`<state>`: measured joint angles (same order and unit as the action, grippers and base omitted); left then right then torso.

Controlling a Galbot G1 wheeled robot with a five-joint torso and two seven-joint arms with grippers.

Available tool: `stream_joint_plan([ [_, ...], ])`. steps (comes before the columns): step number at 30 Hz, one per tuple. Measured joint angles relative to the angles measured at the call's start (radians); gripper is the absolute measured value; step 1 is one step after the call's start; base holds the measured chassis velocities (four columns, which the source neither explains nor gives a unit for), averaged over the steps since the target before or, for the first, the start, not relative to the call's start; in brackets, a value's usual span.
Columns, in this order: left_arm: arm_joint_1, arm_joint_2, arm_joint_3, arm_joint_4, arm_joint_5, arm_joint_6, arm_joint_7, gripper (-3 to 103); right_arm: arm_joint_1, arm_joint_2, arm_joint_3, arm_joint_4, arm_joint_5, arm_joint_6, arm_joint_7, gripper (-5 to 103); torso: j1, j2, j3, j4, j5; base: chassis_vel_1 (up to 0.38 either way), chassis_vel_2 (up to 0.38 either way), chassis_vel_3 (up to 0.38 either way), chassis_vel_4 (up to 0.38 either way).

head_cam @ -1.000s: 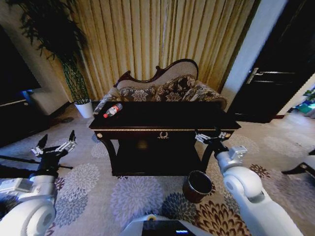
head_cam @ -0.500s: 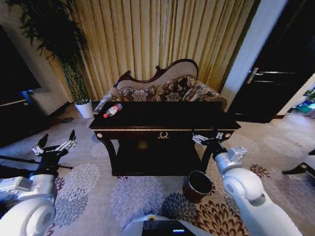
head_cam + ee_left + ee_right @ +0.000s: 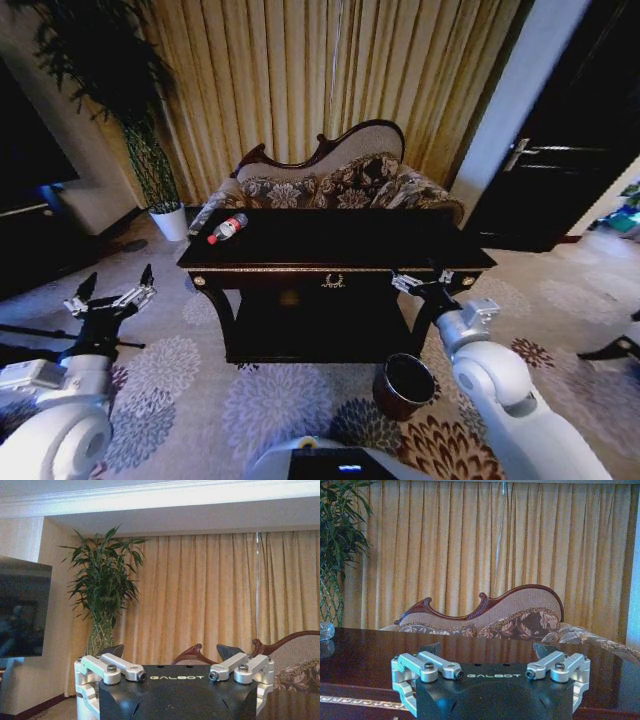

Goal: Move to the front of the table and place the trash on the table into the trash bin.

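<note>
The trash here is a clear bottle (image 3: 227,227) with a red cap, lying on its side at the back left corner of the dark shiny bench (image 3: 400,240). In the right wrist view, a bit of the clear bottle (image 3: 326,630) peeks in at the edge of the bench top (image 3: 395,655). The bench has curvy legs, a gold mark on its front drawer and a low shelf under it. The trash bin (image 3: 404,384) is small, round and reddish-brown with a black inside. It sits on the flowery rug (image 3: 270,400) near the front right leg of the bench. The left gripper (image 3: 112,296) hangs over the rug, well to the left of the bench, with its fingers spread wide and nothing in them. The right gripper (image 3: 424,283) is up by the front right corner of the bench, and it is wide open and empty too. Behind the bench are a patterned sofa (image 3: 340,185) and long gold curtains (image 3: 330,80). A tall green plant (image 3: 120,90) stands in a white pot (image 3: 170,222) on the left.
</note>
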<state>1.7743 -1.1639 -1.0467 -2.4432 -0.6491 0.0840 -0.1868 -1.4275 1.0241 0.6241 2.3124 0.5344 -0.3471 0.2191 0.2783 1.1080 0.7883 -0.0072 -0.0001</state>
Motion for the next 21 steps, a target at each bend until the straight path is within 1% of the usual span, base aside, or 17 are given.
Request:
stream_joint_plan([
  [21, 0.001, -0.002, 0.002, 0.004, 0.001, -0.004, 0.0, 100, 0.009, 0.004, -0.025, -0.016, -0.001, 0.011, 0.0, 100, 0.0, 0.0, 0.0, 0.0, 0.0, -0.079, 0.08, 0.08, -0.075],
])
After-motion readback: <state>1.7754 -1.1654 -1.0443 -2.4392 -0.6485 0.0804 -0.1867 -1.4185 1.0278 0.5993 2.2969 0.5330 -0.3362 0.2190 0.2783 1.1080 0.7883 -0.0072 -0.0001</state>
